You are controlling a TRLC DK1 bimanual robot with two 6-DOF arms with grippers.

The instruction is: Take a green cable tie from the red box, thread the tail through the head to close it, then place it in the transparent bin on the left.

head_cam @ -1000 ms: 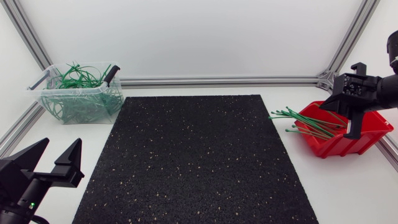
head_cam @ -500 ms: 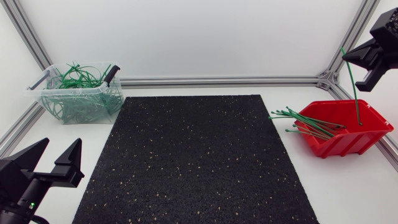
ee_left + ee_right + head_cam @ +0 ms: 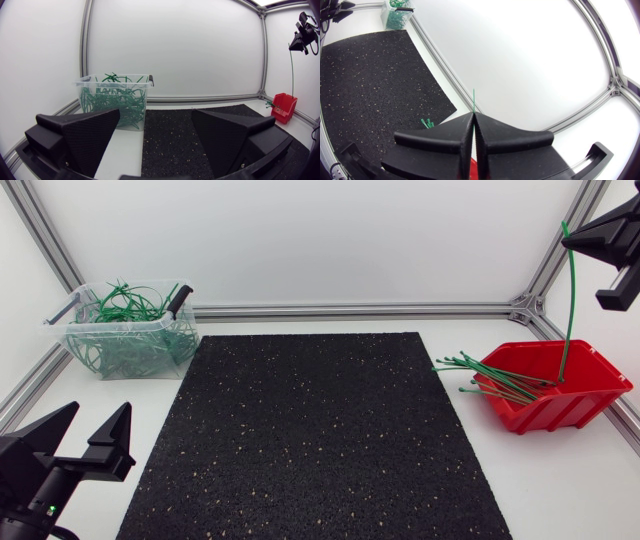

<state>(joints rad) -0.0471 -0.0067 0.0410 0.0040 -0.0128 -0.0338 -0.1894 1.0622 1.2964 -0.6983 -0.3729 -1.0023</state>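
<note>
My right gripper (image 3: 577,238) is high above the red box (image 3: 590,395), shut on the upper end of one green cable tie (image 3: 569,310). The tie hangs straight down, and its lower end reaches the box's opening. In the right wrist view the fingers (image 3: 485,137) are pressed together with the tie's tip (image 3: 473,100) sticking out ahead. Several more ties (image 3: 490,380) lie in the box and poke out over its left rim. The transparent bin (image 3: 128,340) at the far left holds several closed green ties. My left gripper (image 3: 88,438) stands open near the front left corner, nothing between its fingers.
A black speckled mat (image 3: 310,440) covers the table's middle. Aluminium frame rails (image 3: 350,310) run along the back and both sides. In the left wrist view the bin (image 3: 115,100) stands ahead of the open left gripper (image 3: 155,140), and the red box (image 3: 284,107) is far off to its side.
My right gripper rose out of the red box and drew one green tie up with it, until the tie hangs nearly free. The left arm has not moved.
</note>
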